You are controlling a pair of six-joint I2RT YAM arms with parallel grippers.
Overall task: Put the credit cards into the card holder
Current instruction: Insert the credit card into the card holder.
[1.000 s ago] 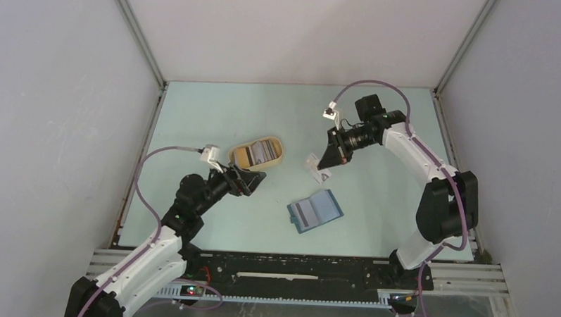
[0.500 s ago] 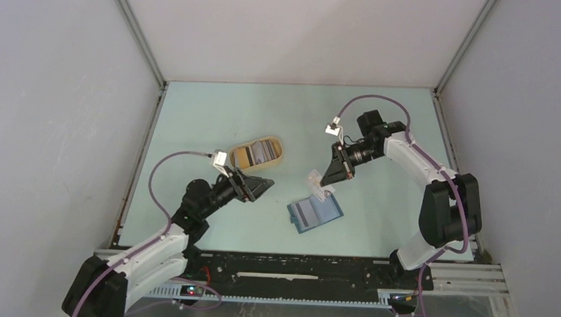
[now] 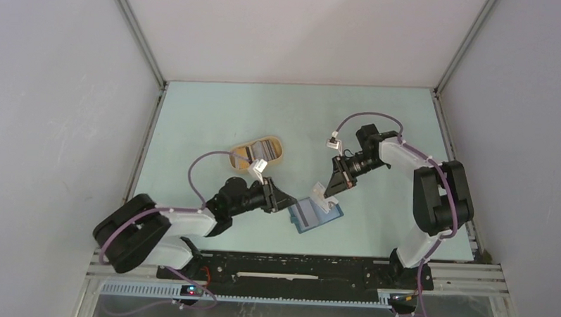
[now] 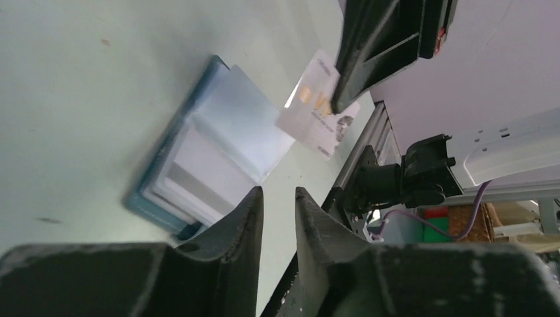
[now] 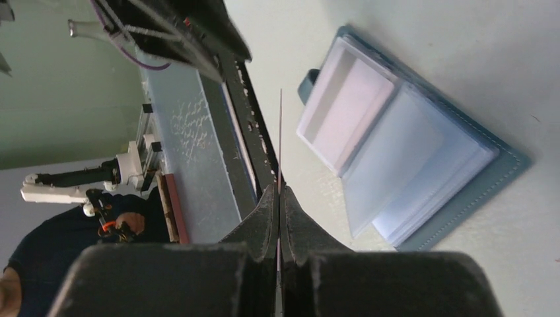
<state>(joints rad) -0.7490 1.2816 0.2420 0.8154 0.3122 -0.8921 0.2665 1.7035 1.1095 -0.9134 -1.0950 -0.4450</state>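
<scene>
A credit card (image 4: 315, 111) could snag and shove the unpinned card holder (image 4: 212, 148).
The right gripper (image 5: 280, 195) pinches the card just above the open holder; the left gripper (image 4: 278, 199), narrowly parted and empty, hovers beside it.

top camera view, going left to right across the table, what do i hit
tan tray → left end effector → card holder; right end effector and its credit card overlap the holder, so left out

No legible text; print on card (image 4: 307, 111) too blurred.
</scene>
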